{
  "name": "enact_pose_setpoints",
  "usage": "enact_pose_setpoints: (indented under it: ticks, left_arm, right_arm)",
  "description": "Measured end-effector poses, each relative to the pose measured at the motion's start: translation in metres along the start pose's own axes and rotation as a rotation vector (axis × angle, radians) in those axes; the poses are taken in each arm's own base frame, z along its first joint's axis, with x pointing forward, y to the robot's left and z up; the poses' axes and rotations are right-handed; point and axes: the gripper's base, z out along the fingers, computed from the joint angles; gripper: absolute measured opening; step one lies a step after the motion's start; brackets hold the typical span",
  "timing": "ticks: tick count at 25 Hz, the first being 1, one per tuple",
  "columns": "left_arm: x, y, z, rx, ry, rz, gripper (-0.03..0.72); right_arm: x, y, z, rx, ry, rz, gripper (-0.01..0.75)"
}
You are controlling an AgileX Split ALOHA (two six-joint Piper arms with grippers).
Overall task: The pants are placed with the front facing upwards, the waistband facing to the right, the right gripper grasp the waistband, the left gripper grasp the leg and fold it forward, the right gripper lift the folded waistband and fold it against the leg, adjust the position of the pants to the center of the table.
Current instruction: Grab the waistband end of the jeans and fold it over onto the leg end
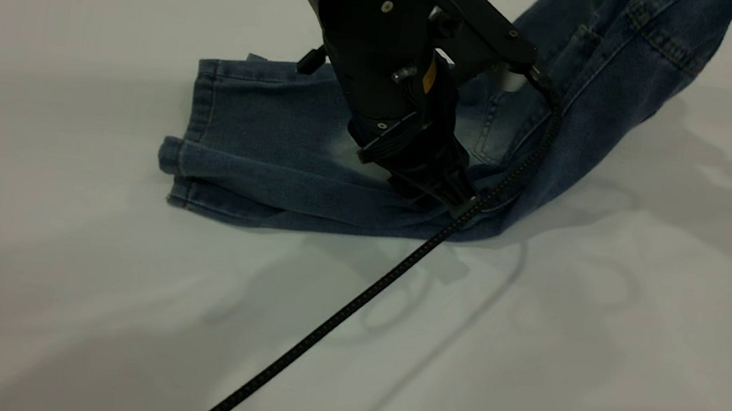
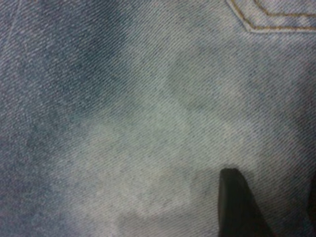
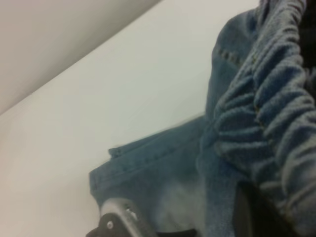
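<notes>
The blue denim pants (image 1: pixel 260 149) lie folded lengthwise on the white table (image 1: pixel 47 262), leg hems to the left. My left gripper (image 1: pixel 439 190) hovers just over the pale faded patch (image 2: pixel 148 148) near the middle of the pants. One of its fingers (image 2: pixel 237 202) shows above the cloth and the other is at the picture's edge, with bare denim between them. The upper part of the pants (image 1: pixel 627 49) is lifted toward the far right. The ruffled waistband (image 3: pixel 276 113) hangs in my right gripper (image 3: pixel 276 217), which is shut on it and lies outside the exterior view.
A black braided cable (image 1: pixel 322 327) runs from the left arm across the near table to the front edge. Part of the left arm (image 3: pixel 118 224) shows low in the right wrist view. Bare tabletop surrounds the pants on the left and front.
</notes>
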Motion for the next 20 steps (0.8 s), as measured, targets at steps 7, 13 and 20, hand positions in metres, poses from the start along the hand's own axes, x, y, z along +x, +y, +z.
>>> enact_pose_setpoints:
  ticks: [7, 13, 20]
  left_arm:
    - [-0.009, 0.017, -0.026, -0.039, 0.023, -0.062, 0.317]
    - [-0.021, 0.045, -0.07, -0.112, 0.018, -0.073, 0.317]
    - [0.0, 0.083, -0.073, -0.181, 0.155, -0.134, 0.317]
  right_arm:
    - [0.0, 0.002, -0.002, -0.002, 0.004, -0.034, 0.111]
    - [0.003, 0.007, -0.002, -0.06, 0.028, -0.039, 0.111]
    - [0.007, 0.023, -0.005, -0.24, 0.072, -0.063, 0.111]
